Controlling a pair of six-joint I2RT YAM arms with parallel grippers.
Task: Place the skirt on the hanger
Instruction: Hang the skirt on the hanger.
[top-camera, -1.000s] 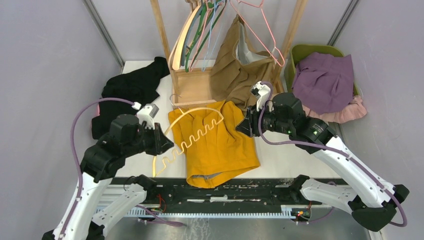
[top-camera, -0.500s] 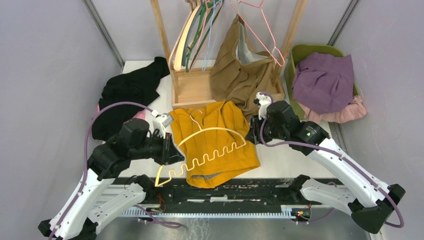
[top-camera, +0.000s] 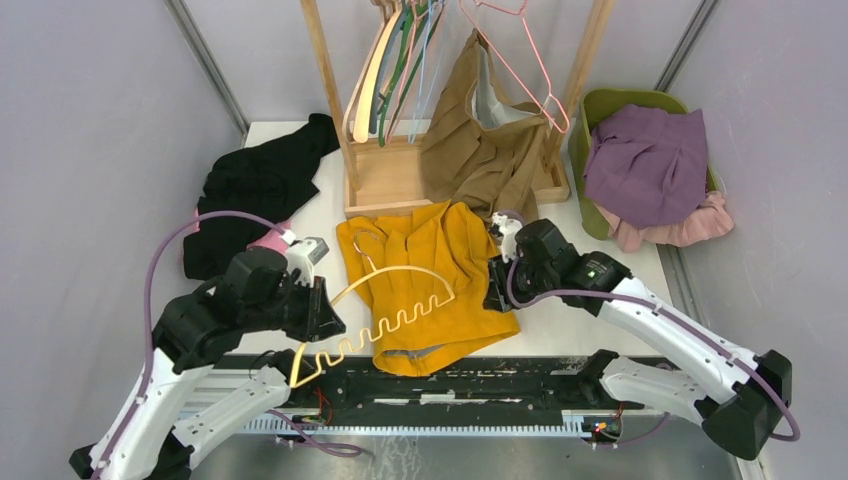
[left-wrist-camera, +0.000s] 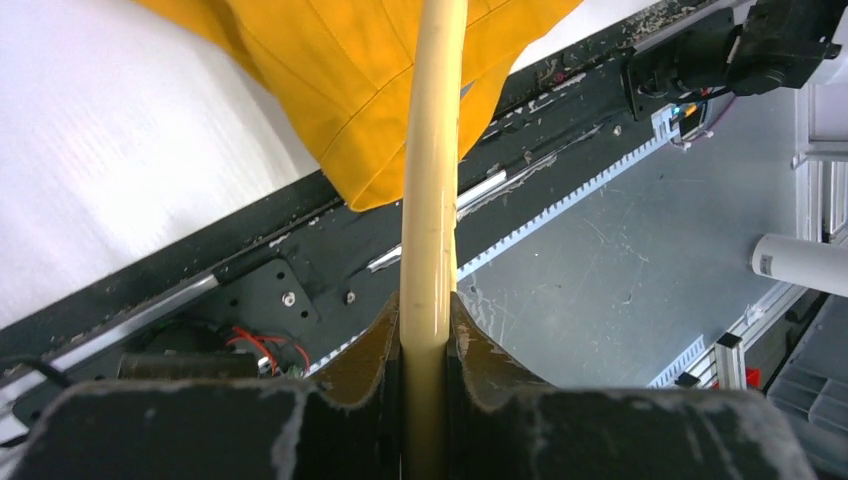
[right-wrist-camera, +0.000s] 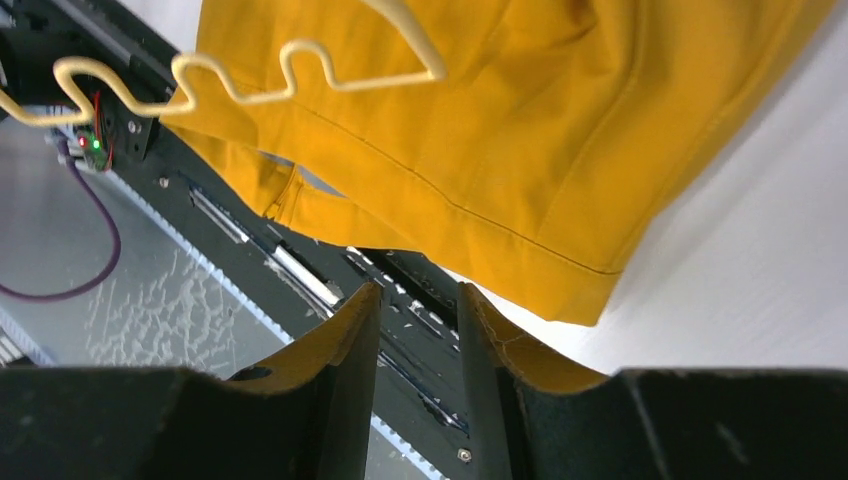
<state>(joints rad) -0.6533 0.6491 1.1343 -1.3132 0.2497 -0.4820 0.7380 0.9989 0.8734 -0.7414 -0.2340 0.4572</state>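
2 jobs to share out, probably best handled 1 at a time. Leave the left gripper (left-wrist-camera: 425, 312) pinched tight on the outer end of the cream hanger (left-wrist-camera: 432, 150), bar running straight out ahead of the fingers and over the near hem of the yellow skirt (left-wrist-camera: 340, 70). Avoid twisting that wrist; likely enough to swing the far tip of the hanger off the cloth. Note the skirt spread flat on the white table (left-wrist-camera: 120, 180), just right of the left gripper and just left of the right gripper (right-wrist-camera: 420, 295), near hem spilling over the table edge onto the dark rail (left-wrist-camera: 200, 290). Take the right gripper, jaws apart with nothing between them, hovering just off the skirt's near right corner, and bring it down onto the cloth edge lying just ahead of its fingertips. Find the waistband first (hard to pick out from these views). Pinch 1 layer only if possible, lift just enough to open a gap, then feed the hanger's free end in from the left. Close fully before lifting; thin cloth, likely to slip from a half-shut grip. Watch for snagging on the wavy lower bar (right-wrist-camera: 385, 82).
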